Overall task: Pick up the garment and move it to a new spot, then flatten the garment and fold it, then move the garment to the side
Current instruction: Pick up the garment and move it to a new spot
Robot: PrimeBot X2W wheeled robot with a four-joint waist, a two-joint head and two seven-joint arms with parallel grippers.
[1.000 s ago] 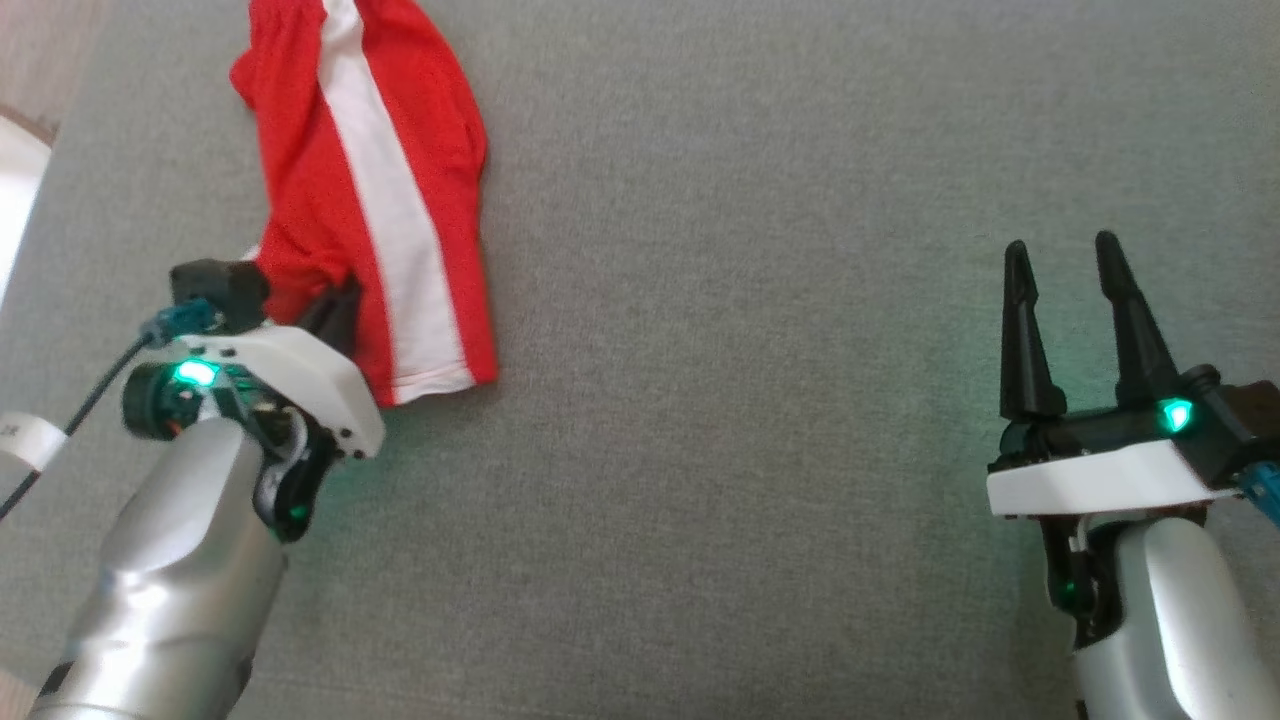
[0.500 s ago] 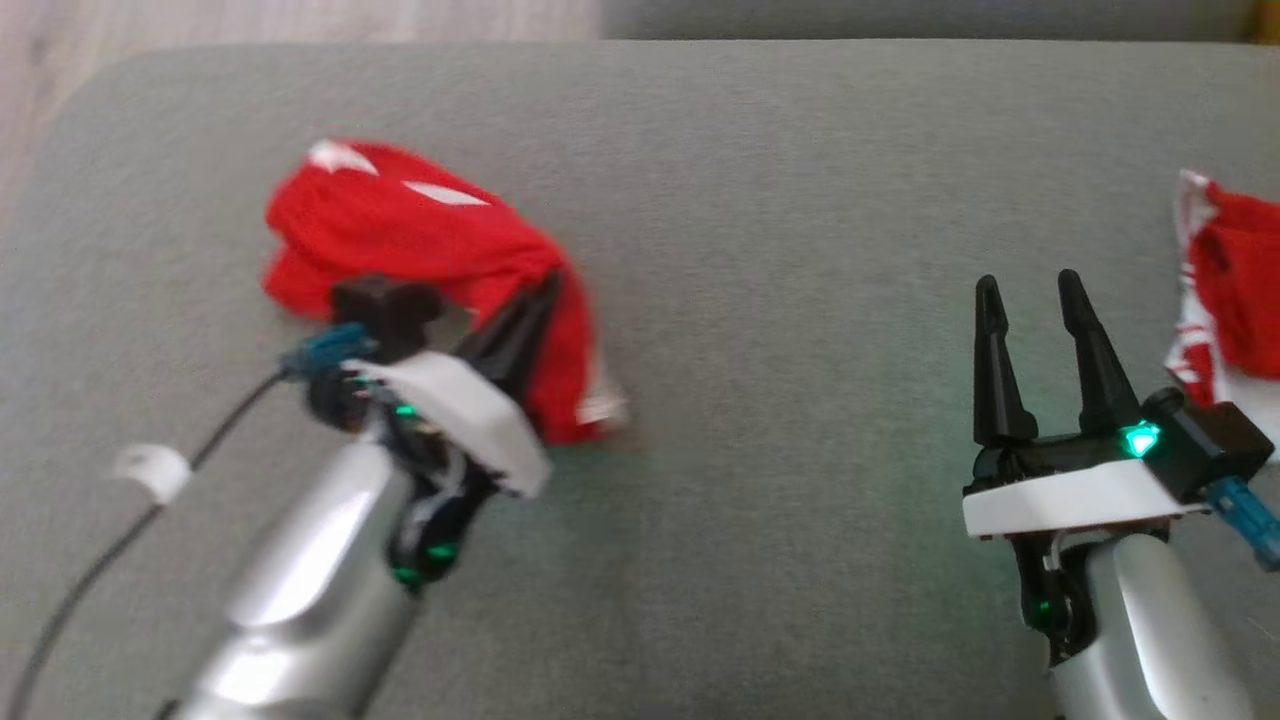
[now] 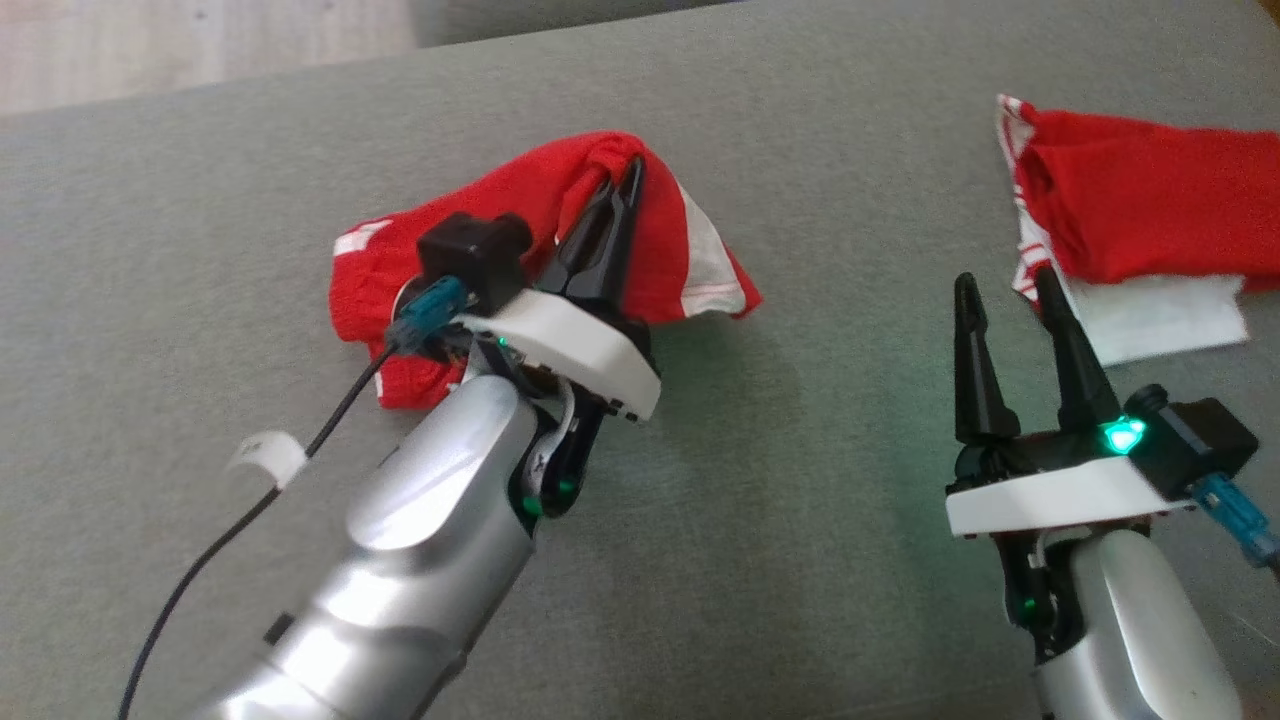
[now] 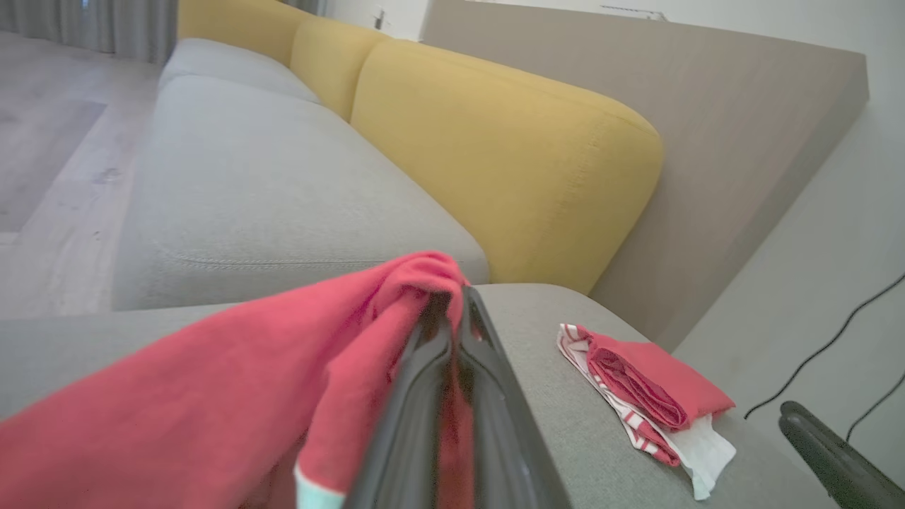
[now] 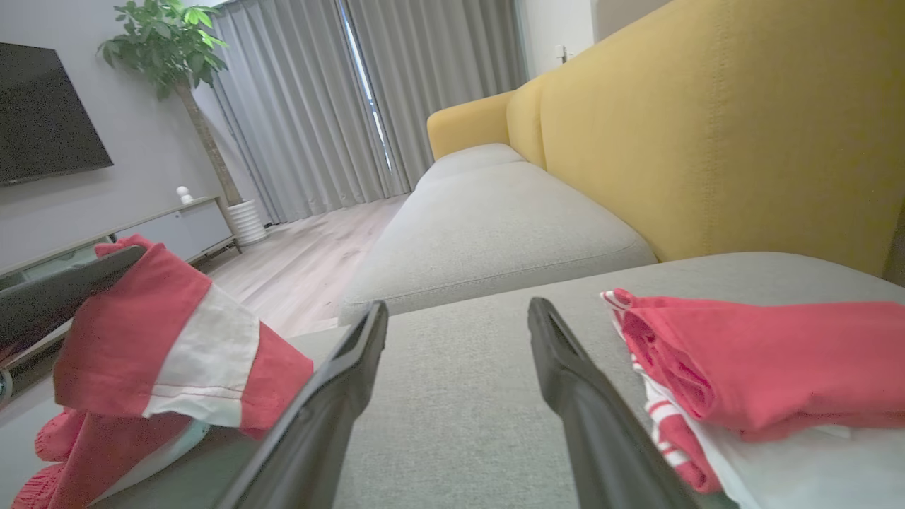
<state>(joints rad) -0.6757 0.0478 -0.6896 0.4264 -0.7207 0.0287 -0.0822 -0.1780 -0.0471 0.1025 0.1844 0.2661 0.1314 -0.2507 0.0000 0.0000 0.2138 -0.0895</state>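
The garment (image 3: 480, 215) is red with a white stripe and hangs bunched from my left gripper (image 3: 625, 172), which is shut on a fold at its top, above the grey seat cushion (image 3: 800, 520). In the left wrist view the red garment (image 4: 212, 396) drapes left of the closed left gripper (image 4: 452, 300). My right gripper (image 3: 1005, 280) stands open over bare cushion, apart from the garment, with nothing between its fingers. The right wrist view has the right gripper (image 5: 458, 307) open, with the garment (image 5: 162, 332) hanging at the left.
A folded pile of red and white clothes (image 3: 1130, 210) lies on the cushion at the far right, just beyond my right gripper. The yellow backrest (image 4: 509, 155) rises behind the seat. Wooden floor (image 3: 200, 40) lies past the cushion's far left edge.
The head camera has shifted. My left gripper has lifted the garment off the cushion, so it is now bunched instead of spread flat, and has carried it nearer the right gripper. Right gripper stays open.
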